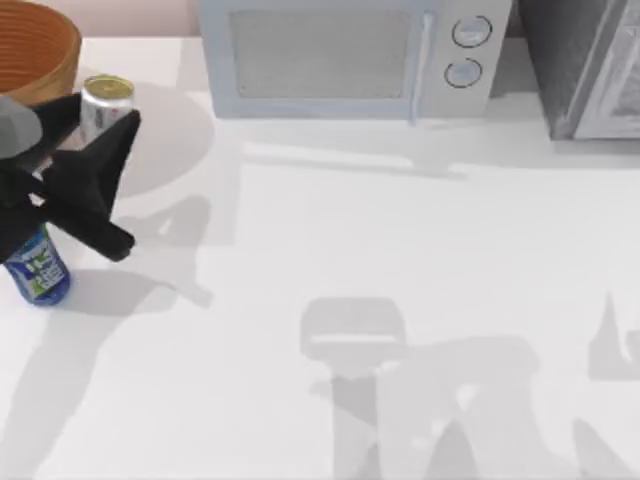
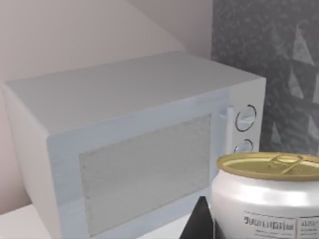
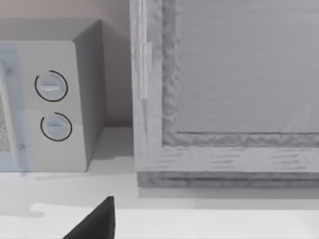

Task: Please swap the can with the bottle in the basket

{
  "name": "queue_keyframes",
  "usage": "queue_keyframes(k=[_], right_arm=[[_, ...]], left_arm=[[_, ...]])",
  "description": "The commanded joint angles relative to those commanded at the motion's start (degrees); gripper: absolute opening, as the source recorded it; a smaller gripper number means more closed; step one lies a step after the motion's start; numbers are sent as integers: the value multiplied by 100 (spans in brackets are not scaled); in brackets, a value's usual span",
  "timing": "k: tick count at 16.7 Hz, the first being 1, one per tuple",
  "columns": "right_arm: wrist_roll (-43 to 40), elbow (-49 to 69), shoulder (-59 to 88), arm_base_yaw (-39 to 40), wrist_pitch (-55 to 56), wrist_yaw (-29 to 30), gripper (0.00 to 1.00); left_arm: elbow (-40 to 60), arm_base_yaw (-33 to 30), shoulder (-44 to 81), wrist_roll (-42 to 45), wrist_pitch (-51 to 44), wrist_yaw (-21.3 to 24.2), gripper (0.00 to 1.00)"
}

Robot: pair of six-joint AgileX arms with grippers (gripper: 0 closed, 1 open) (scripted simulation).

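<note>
Gold-topped white can (image 1: 105,103); bottle's (image 1: 38,268) label seemingly blue-green.

On the worktop (image 1: 400,260), the basket (image 1: 35,50) sat in the far left corner, with the can (image 1: 105,100) just beside it on its right. The bottle (image 1: 38,270) stood nearer, by the left edge. My left tool (image 1: 95,180) was between can and bottle. The microwave (image 1: 350,55) stood along the back, to the can's right.
</note>
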Motion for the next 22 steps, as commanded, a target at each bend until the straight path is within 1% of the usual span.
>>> queue_keyframes(k=[7,12,17,22], right_arm=[[0,0,0,0,0,0,100],[0,0,0,0,0,0,100],[0,0,0,0,0,0,100],[0,0,0,0,0,0,100]], left_arm=[[1564,-563,3751,-196,1746,1566,0],[2444,-830,6065,-370,2842,2600,0],[3165,-1015,7759,-414,3780,3436,0],[3797,-1165,8803,-287,4584,4056,0]])
